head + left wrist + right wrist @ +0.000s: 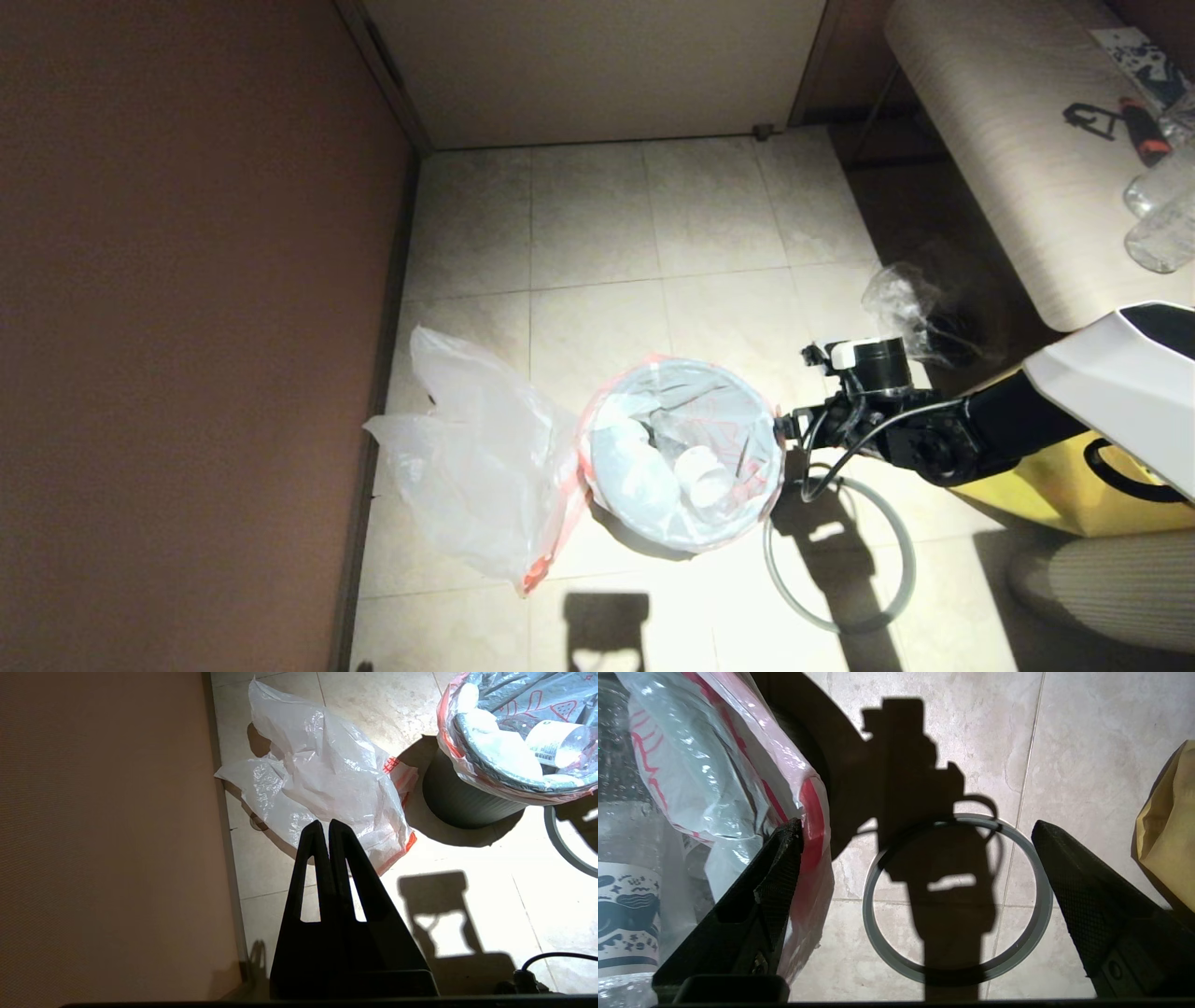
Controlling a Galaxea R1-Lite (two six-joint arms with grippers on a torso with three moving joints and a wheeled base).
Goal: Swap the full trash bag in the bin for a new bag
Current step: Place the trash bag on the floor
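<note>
Bin [644, 537] stands on the tiled floor [709, 215], mid-frame in head view; full trash bag [686, 448] sits inside it, edges folded over the rim, red print visible, bottles and white trash inside; grey hoop [896, 551] lies flat on the floor just beside the bin on the robot's right, off the bin; new bag [476, 467] lies crumpled on the floor just left of the bin, near the brown wall [187, 327]; right gripper [782, 427] at the bin's right rim, jaws spread wide, one jaw touching the folded red edge of the full bag, other jaw out over the hoop, nothing pinched; left gripper [329, 828] parked over the floor near the new bag, jaws pressed together, empty; yellow tote [1055, 495] on the floor under the right arm; desk [1008, 159] far right with bottles.
</note>
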